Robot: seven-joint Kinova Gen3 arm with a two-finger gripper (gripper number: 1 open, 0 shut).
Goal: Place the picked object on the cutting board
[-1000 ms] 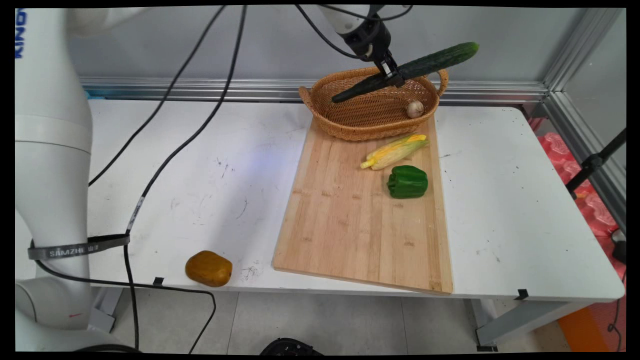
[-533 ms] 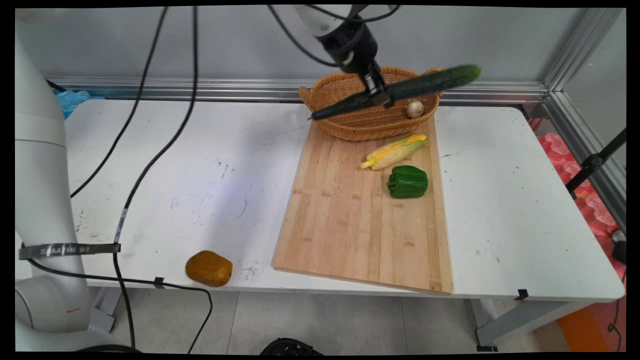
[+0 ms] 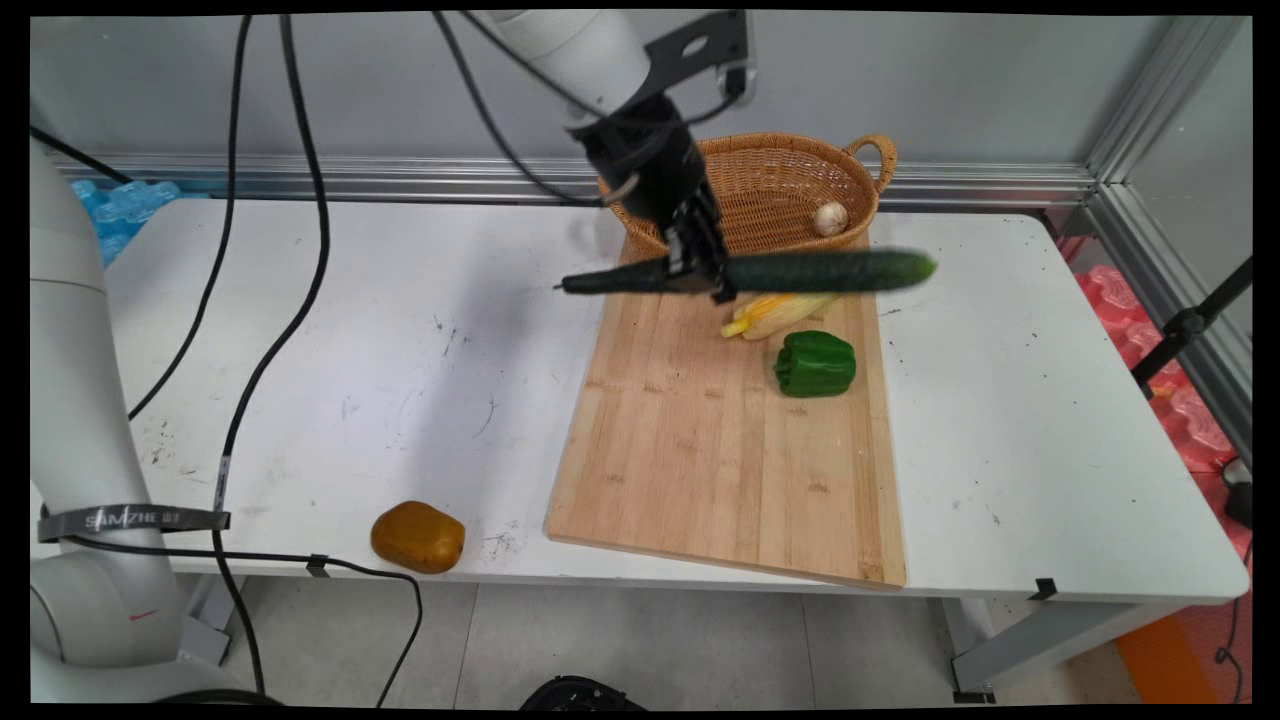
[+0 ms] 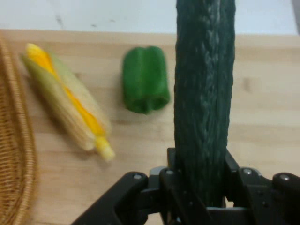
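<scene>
Cucumber (image 3: 800, 271), judged long, stiff and fairly light, is held level above the far end of the board (image 3: 720, 440), near corn (image 3: 775, 314) and pepper (image 3: 815, 363), clamped left of its middle by the gripper (image 3: 700, 278), so tilting is possible.

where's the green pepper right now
In the main view the green pepper sits on the right part of the cutting board, just in front of the corn, below the held cucumber.

I'm seeing corn (image 3: 785, 310), pepper (image 3: 815, 363) and basket (image 3: 770, 190) crowding the board's (image 3: 700, 470) far end; its near half is lying bare
</scene>
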